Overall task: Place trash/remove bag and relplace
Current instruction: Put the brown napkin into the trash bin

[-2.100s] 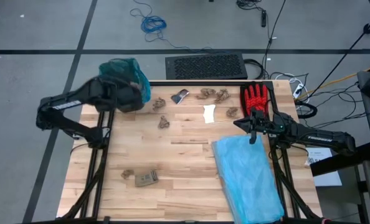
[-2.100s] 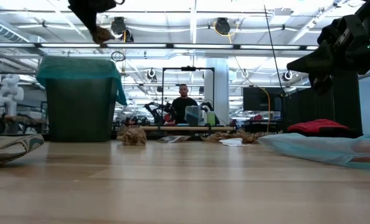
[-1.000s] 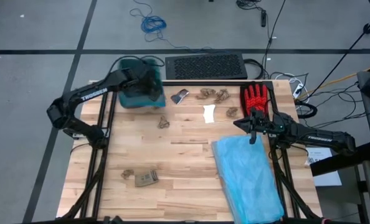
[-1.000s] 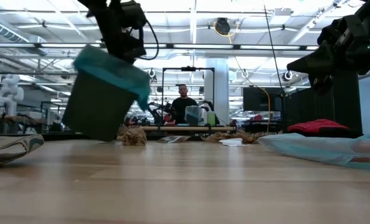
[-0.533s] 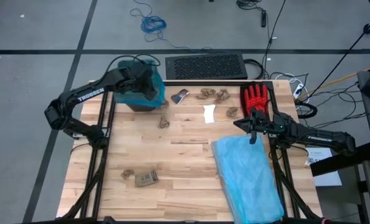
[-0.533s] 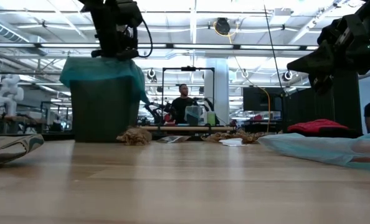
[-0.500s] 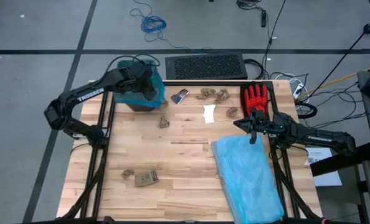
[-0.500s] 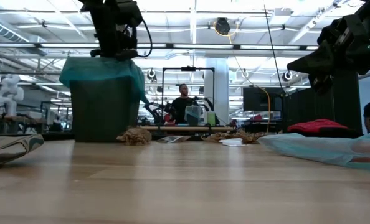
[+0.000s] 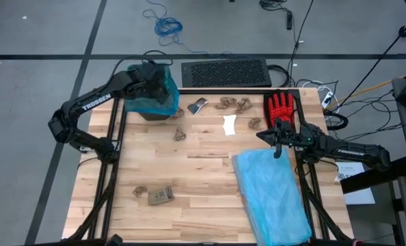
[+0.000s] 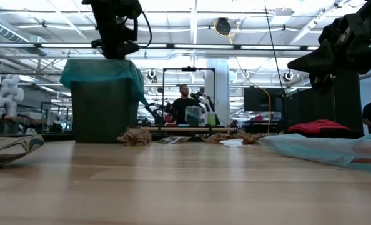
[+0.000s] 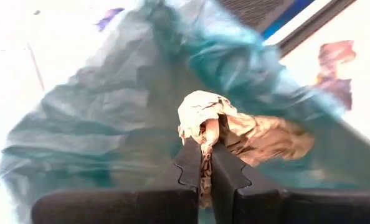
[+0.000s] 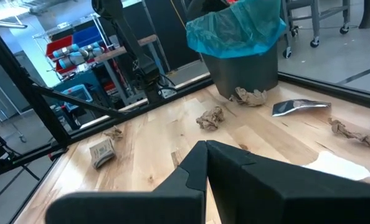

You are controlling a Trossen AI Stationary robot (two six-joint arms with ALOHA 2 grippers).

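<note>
**Trash run barely started – one wad over the bin, most still on the table**

Far left corner: my left gripper (image 11: 206, 163) hangs over the bin (image 9: 151, 111), fingers pinching a brown paper wad (image 11: 205, 114) right above the teal-green bag (image 9: 155, 89) lining it. Grip looks about to let go, wad not dropped yet. One more wad (image 11: 269, 137) lies inside the liner already, so a bit of trash is in

Moving right, what's left on the table (image 9: 203, 181): near-left edge has a small wad (image 9: 140, 190) & the tan card (image 9: 160, 197). By the bin, a wad at its foot (image 9: 174, 113) & another (image 9: 180, 134) just in front. Then the grey scrap (image 9: 197, 105), a cluster of wads (image 9: 234, 104), the white scrap (image 9: 229, 125), one wad (image 9: 255, 124) near the red glove (image 9: 279, 106)

Right side: my right gripper (image 9: 279, 145) is clenched on nothing, parked above the far end of the pale blue bag (image 9: 271, 195), which lies flat, unused

Judgement: early stage. Most pickups remain, then pull the teal liner & fit the blue one – neither begun
</note>
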